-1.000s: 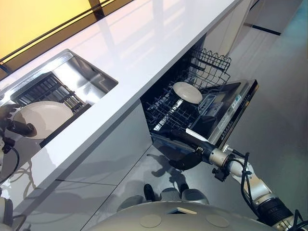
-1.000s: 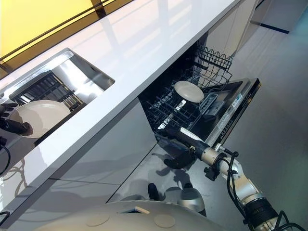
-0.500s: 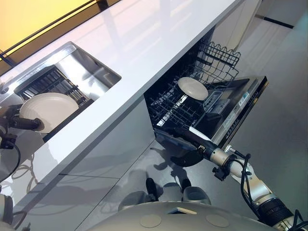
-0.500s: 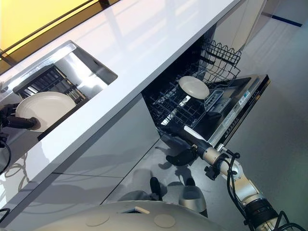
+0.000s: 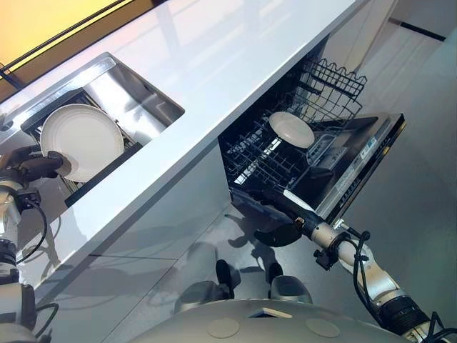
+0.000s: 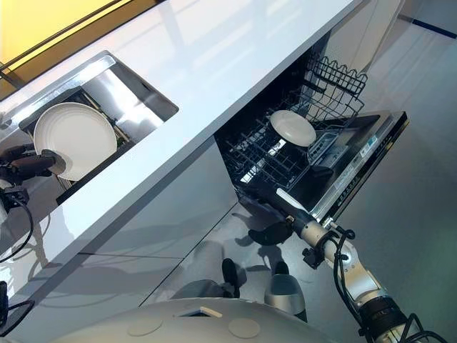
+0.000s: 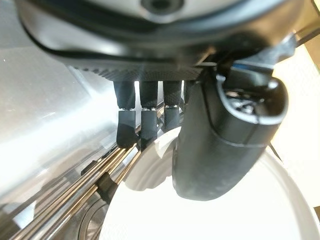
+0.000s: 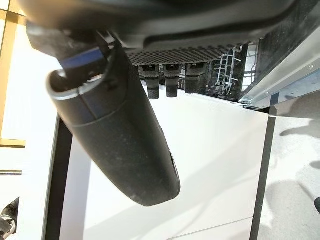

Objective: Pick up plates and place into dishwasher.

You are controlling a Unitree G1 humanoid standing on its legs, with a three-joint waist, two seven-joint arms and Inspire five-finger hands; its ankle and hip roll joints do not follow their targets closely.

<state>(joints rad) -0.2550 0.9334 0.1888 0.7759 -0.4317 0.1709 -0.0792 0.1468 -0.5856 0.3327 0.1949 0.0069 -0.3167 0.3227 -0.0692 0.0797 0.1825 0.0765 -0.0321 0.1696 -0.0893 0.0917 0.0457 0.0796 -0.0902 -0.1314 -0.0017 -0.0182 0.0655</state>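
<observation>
Since earlier frame, your left hand point(image 5: 44, 166) tilted white plate point(image 5: 81, 141) up over sink point(image 5: 140, 101), thumb and fingers pinching rim. Your right hand point(image 5: 284, 213) hung relaxed beside dishwasher door point(image 5: 363, 166); second plate point(image 5: 291, 128) sat in lower rack point(image 5: 258, 153).

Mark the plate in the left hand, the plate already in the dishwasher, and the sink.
plate in hand point(image 5: 80, 139): left eye view, its face.
racked plate point(image 5: 290, 128): left eye view, centre.
sink point(image 5: 146, 100): left eye view, steel wall.

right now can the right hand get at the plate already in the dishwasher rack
Probably yes: the right hand hangs open by the lowered door, the rack is pulled out, and nothing covers the plate.
</observation>
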